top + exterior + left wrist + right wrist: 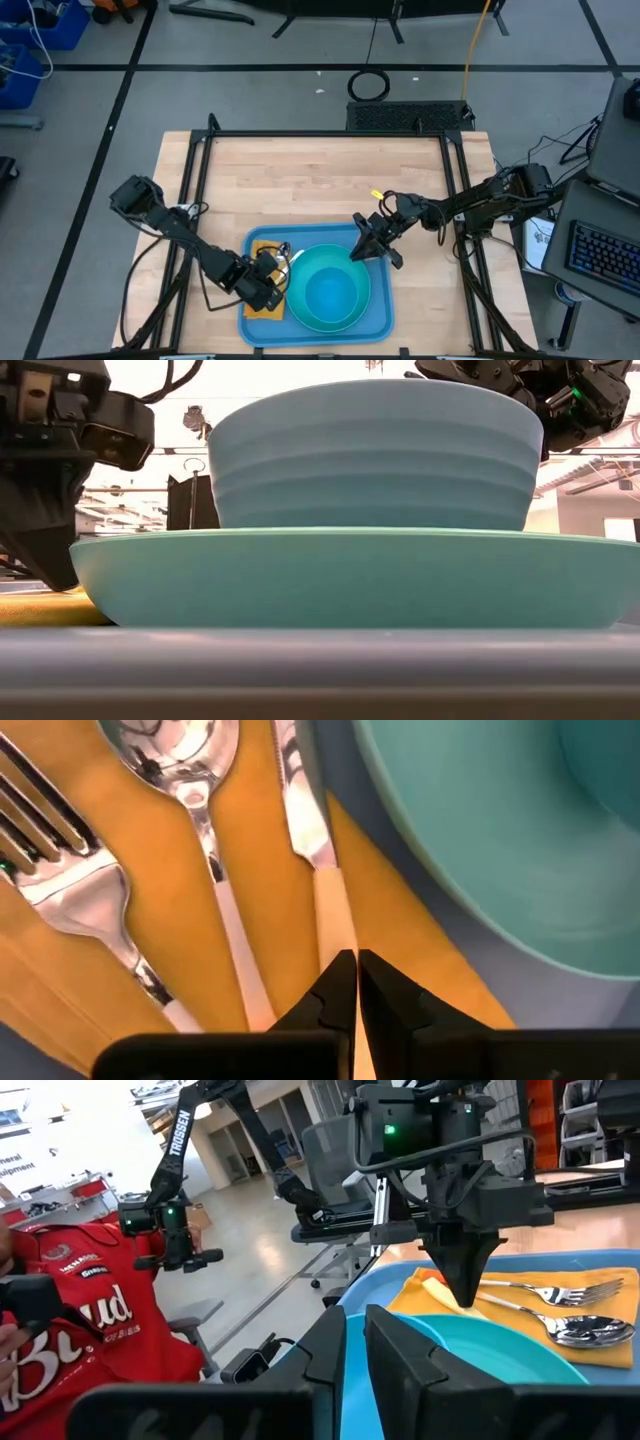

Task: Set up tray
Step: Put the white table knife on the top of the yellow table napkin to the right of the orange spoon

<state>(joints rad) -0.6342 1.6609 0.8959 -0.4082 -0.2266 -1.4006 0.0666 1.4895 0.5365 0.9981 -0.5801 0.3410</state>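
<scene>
High view: tray (380,322) sits at the counter's (320,180) 6 o'clock edge, holding plate (300,312), bowl (330,292) and napkin (262,311), with fork (75,890), spoon (190,780) and knife (300,810) laid on it. Left gripper (270,280), jaws clenched and empty, hangs over the knife handle; right gripper (362,248), also clenched empty, hovers at the tray's 1 o'clock corner. Setup looks essentially complete; only arm withdrawal seems left.
</scene>
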